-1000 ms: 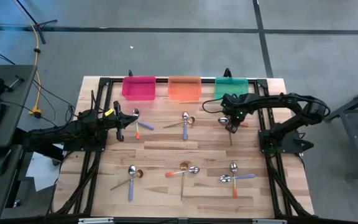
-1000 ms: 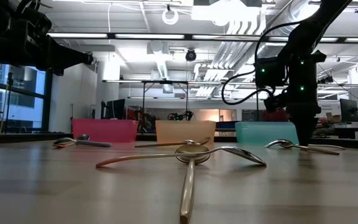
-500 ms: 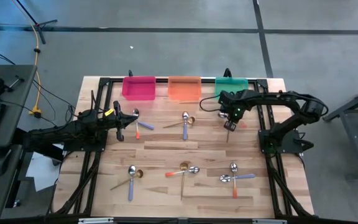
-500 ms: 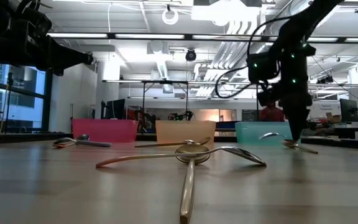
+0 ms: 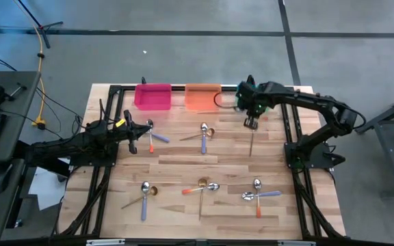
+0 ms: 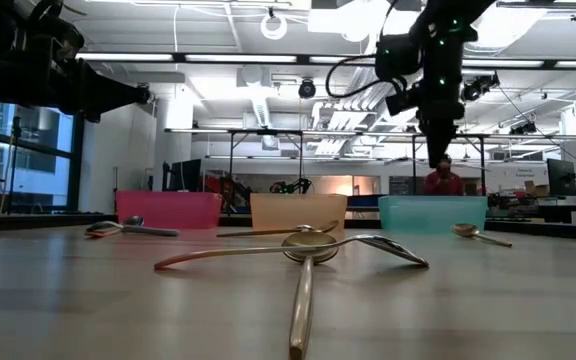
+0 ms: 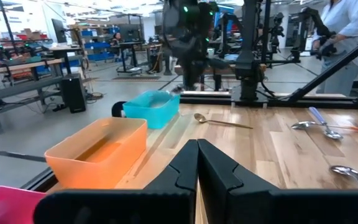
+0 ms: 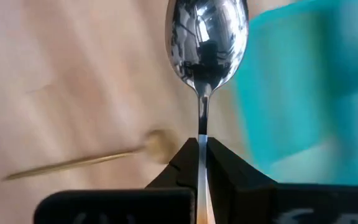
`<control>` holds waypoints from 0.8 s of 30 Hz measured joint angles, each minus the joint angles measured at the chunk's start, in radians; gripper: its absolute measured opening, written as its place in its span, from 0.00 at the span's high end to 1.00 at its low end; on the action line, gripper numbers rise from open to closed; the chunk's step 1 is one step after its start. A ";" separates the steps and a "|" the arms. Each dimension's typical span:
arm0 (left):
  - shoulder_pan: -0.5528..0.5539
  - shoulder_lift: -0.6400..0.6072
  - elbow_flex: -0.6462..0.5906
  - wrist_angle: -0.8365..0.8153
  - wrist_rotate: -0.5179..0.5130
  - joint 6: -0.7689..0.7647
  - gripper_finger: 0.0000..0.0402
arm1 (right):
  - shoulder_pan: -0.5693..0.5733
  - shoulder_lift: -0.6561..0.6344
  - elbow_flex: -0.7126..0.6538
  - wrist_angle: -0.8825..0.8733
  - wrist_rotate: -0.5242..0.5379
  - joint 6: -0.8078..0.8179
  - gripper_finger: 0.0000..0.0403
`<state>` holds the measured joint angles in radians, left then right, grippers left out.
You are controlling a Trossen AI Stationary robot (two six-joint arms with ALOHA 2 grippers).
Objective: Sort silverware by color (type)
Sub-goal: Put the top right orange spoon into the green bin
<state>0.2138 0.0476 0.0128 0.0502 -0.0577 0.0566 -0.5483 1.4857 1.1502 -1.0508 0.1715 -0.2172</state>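
Observation:
My right gripper [image 5: 250, 123] hangs over the table's far right part, beside the teal bin [image 5: 260, 89], shut on a silver-bowled spoon [image 8: 207, 37] of the silverware. A trace of orange handle shows between the fingers. Below it an all-gold spoon [image 5: 252, 143] lies flat on the wood. My left gripper [image 5: 130, 133] waits shut and level over the table's left side, next to a pair of crossed spoons [image 5: 153, 134]. A pink bin [image 5: 152, 96] and an orange bin [image 5: 202, 96] stand along the far edge. My right gripper pinches the spoon's thin neck [image 8: 202, 127], just behind the bowl, between its two fingers. The fingers point steeply down and lie along the spoon. The bowl sticks out past the fingertips. The spoon is lifted clear of the table.
More spoons lie in crossed groups at the middle [image 5: 204, 133] and along the near half [image 5: 144, 191], [image 5: 202, 186], [image 5: 258, 193]. Black frame rails [image 5: 289, 137] run along both sides of the table. Bare wood lies between the spoon groups.
My right gripper has risen from the table and gone toward the far edge and the teal bin, taking the silver-bowled spoon up with it. The spoon first tipped bowl-up, then came clear. The gold spoon has stayed on the wood.

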 joint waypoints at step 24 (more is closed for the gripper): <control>0.001 0.000 0.000 0.004 -0.096 -0.018 1.00 | -0.407 0.275 0.028 0.291 -0.078 -0.474 1.00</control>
<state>0.2146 0.0475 0.0128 0.0544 -0.1535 0.0391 -0.9556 1.7611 1.1786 -0.7594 0.0930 -0.6911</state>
